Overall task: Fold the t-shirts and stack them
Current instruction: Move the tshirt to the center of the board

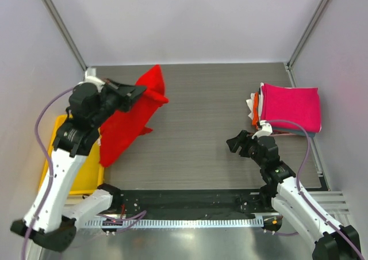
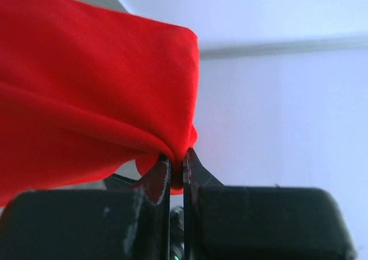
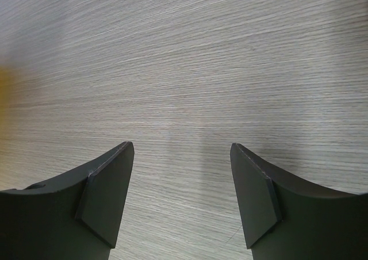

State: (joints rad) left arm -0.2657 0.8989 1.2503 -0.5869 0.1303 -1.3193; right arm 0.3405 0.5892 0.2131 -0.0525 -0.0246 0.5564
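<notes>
The red t-shirt [image 1: 132,119] hangs at the table's left, lifted by its upper part and trailing down onto the wood. My left gripper [image 1: 137,92] is shut on a fold of it; in the left wrist view the red t-shirt [image 2: 86,93] bunches into the closed jaws of the left gripper [image 2: 177,156]. A stack of folded t-shirts [image 1: 287,107] lies at the right, magenta-pink on top, with orange, white and grey-blue edges showing. My right gripper [image 1: 234,142] is open and empty, low over bare wood left of the stack; it also shows in the right wrist view [image 3: 181,156].
A yellow tray [image 1: 86,174] lies at the left edge, partly under the left arm and the red cloth. White walls enclose the table on three sides. Bare wood table [image 1: 201,139] lies between the red t-shirt and the stack.
</notes>
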